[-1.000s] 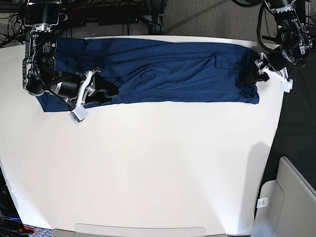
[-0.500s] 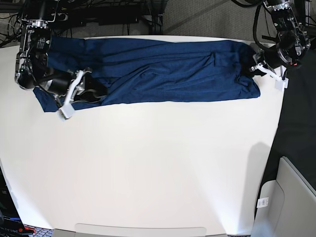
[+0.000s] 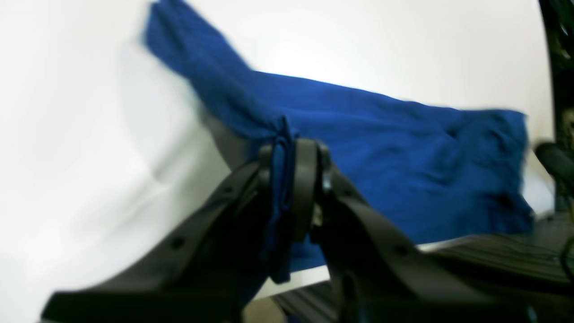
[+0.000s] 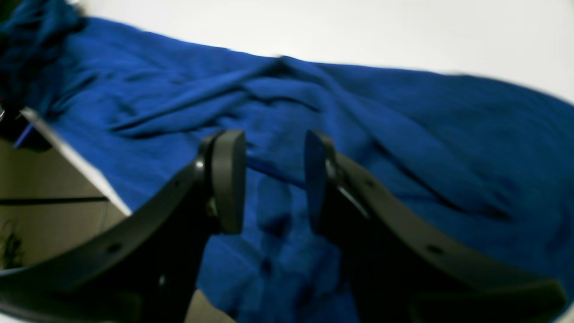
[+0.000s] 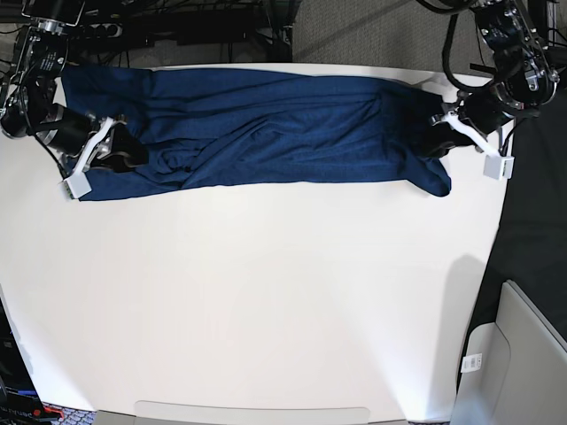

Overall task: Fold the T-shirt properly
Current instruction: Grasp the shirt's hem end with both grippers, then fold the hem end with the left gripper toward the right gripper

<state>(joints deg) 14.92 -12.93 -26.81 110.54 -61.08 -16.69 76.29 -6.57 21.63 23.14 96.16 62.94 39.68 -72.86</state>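
- Step: left pincer (image 3: 293,179) clenched on an edge of the dark navy-blue knit T-shirt (image 5: 266,133), stretched across the white desk (image 5: 266,310), upper frame.
- Right pincer (image 4: 273,179): released above cloth; must likely grasp next.

both wrist views motion-blurred, T-shirt (image 4: 403,148) cropped at frame edges

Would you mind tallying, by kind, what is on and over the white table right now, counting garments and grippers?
Garments: 1, the dark navy-blue T-shirt, spread in a long band across the far side of the white table.
Grippers: 2, the left gripper shut on a bunched fold of the shirt, and the right gripper open above the cloth.
Total: 3.
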